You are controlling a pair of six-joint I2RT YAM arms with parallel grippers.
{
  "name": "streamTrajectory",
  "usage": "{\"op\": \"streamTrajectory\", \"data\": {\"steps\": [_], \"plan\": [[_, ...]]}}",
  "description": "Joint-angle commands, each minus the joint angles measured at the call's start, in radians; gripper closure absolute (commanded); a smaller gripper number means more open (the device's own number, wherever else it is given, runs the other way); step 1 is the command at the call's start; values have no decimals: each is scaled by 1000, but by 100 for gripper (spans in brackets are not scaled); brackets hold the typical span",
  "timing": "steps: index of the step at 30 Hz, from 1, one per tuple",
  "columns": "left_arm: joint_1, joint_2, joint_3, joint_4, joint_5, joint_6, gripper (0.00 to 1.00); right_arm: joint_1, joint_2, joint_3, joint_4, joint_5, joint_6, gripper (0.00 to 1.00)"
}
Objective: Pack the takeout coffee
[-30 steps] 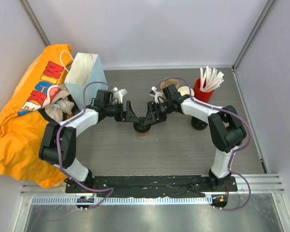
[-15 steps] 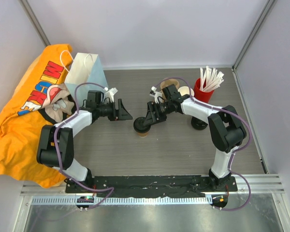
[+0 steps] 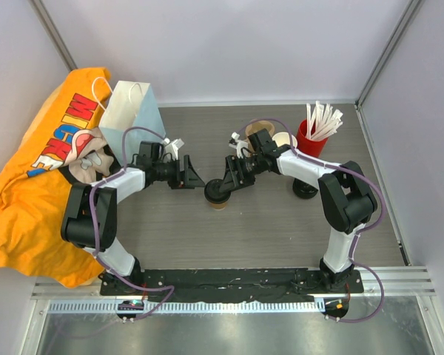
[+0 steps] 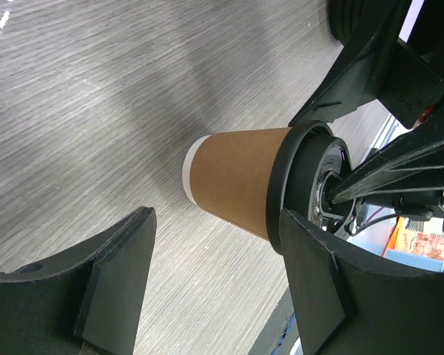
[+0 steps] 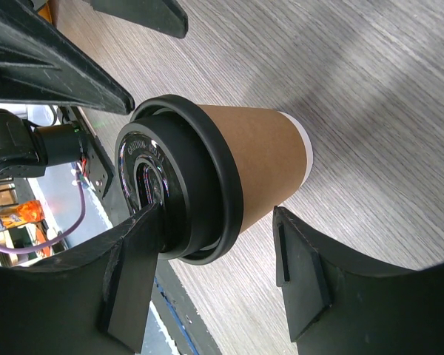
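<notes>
White paper bag [image 3: 131, 111]: one, standing far left. Left gripper [image 3: 194, 177]: jaws wide, empty, just beside the takeout coffee [image 3: 217, 194]: one, upright mid-table, black lid [image 5: 170, 177] on. Right gripper [image 5: 216, 222]: jaws apart astride it, not clamped. Judged light, thin-walled, crushable; grip gently just under the lid. Red holder [image 3: 309, 139]: one.

Smack in the middle of the table [image 3: 266, 229]: coffee cup [image 3: 217, 195], upright. Just left of it, left gripper [image 3: 194, 177]; right over its lid, right gripper [image 3: 224, 186]. Back left corner, bag [image 3: 129, 111] standing, cloth [image 3: 29, 185] heaped beside it along the table's left edge. Back right, pot of sticks [image 3: 311, 137], stack of cups [image 3: 260, 129] just left of that.
</notes>
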Motion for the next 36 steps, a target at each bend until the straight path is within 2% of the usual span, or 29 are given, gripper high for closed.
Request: {"op": "streamTrajectory", "data": {"steps": [1,16,28,34,35,36], "plan": [[-5,5,11,33,26,-14,29,17,-2,25,-10,50,-35,36],[-45,22,16,-24,-18,45,37,20,5,28,-16,54,-41,36],[-82,64,46,-128,-151,117,42,24,14,22,-19,65,-49,37],[-82,81,55,-162,-207,140,48,29,25,11,-23,76,-56,39],[-84,84,55,-165,-211,147,55,29,28,13,-25,77,-58,39],[-82,87,59,-168,-217,148,56,29,29,13,-25,77,-59,39]]}}
